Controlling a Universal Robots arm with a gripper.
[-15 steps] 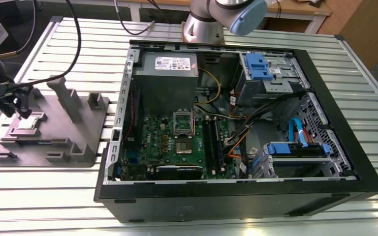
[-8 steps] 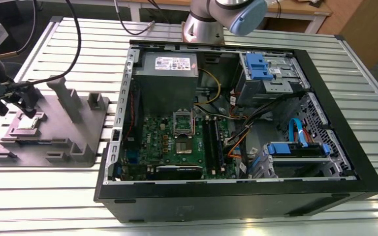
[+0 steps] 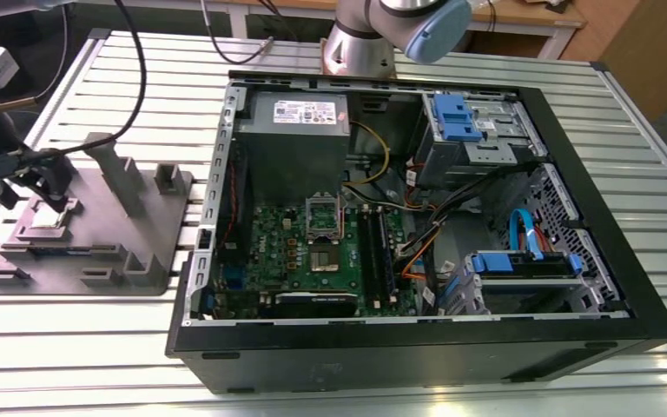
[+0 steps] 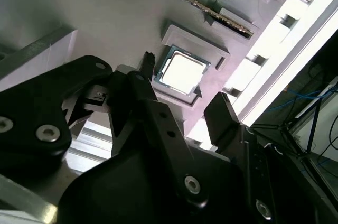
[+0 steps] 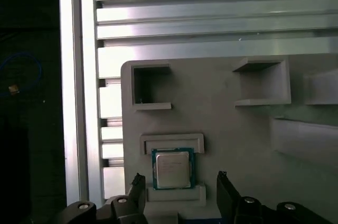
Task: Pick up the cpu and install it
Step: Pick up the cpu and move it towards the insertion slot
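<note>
First wrist view: parted tool [image 5: 179, 176] over cpu [image 5: 171, 168]

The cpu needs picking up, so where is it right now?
The cpu lies in its pocket on the grey fixture plate, at the exterior view's left beside the computer case, below the open gripper.

A slatted, silvery metal tabletop [image 3: 79, 347] spans the exterior view. At the left of the frame a grey moulded fixture plate [image 3: 136, 233] lies flat on its slats. From centre to right sits an open black computer case [image 3: 426, 349], just beside the plate.
</note>
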